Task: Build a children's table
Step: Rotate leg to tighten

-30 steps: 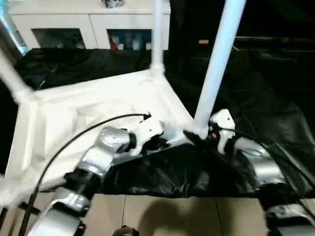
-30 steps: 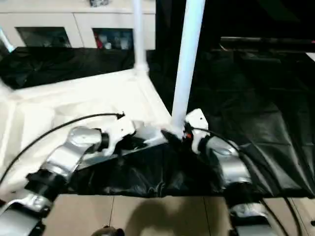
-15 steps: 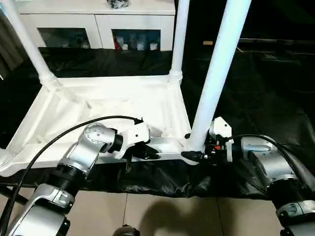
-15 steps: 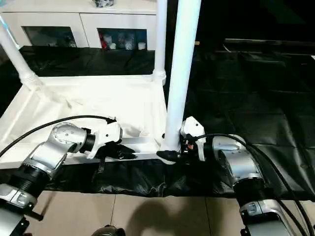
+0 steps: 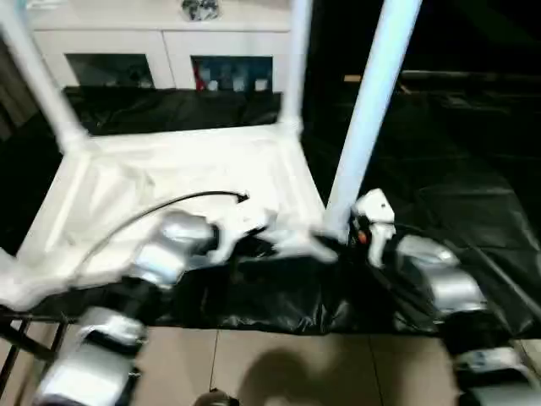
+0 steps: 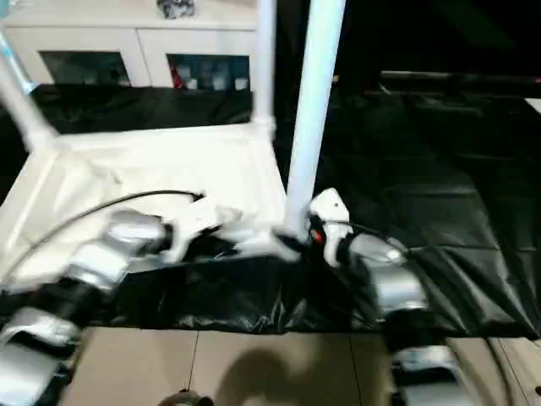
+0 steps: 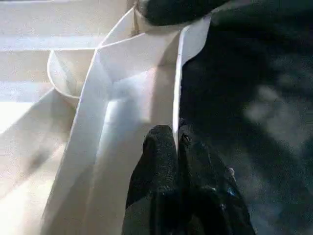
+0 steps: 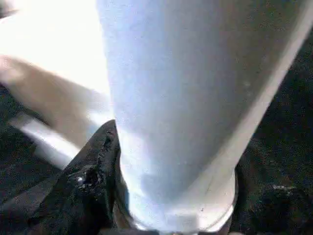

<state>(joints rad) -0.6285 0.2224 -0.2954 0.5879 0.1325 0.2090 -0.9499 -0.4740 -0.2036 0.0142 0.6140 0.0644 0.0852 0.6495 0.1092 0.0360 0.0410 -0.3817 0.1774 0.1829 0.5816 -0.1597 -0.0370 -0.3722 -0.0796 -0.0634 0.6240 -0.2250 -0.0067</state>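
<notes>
The inverted tabletop (image 5: 169, 182) lies on black sheeting (image 5: 456, 169) in front of the white cabinet (image 5: 161, 51). The left pincer (image 7: 177, 147), pressed together, pinches the tabletop's near rim wall. At the near right corner, the right pincer (image 8: 166, 161) straddles the base of the upright leg (image 5: 368, 118); open sheeting extends to the right of that leg.

The upturned tabletop (image 5: 169, 182) is seen from above by both head eyes; its near rim and near-right leg (image 8: 186, 98) are viewed closely by wrist cameras.

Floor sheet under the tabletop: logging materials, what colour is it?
Black sheet, clearest in the right eye view.
</notes>
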